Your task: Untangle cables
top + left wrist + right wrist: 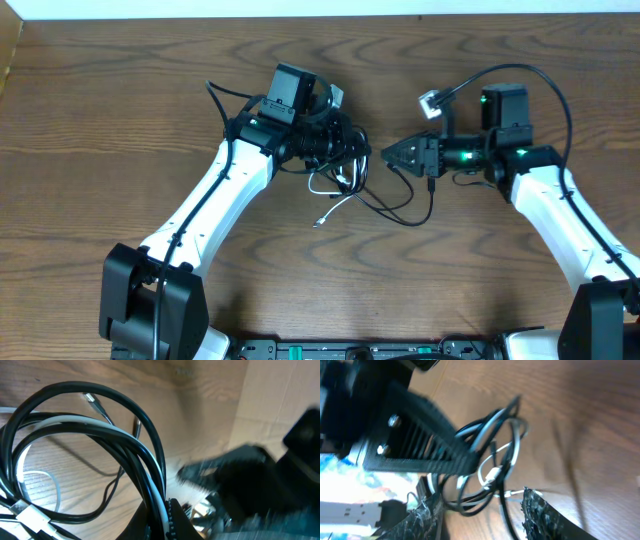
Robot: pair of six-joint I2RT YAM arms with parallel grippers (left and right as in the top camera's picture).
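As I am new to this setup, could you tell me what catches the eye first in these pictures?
The tangle of black and white cables at the centre of the table stands out, bunched in the shut left tool. Facing it from the right, the open right tool points at the bundle, and one white plug end lies loose towards the near edge.

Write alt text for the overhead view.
A tangle of black and white cables lies midway across a wooden table, with the left claw shut on it. The right claw faces the tangle from the other side, open and holding nothing.
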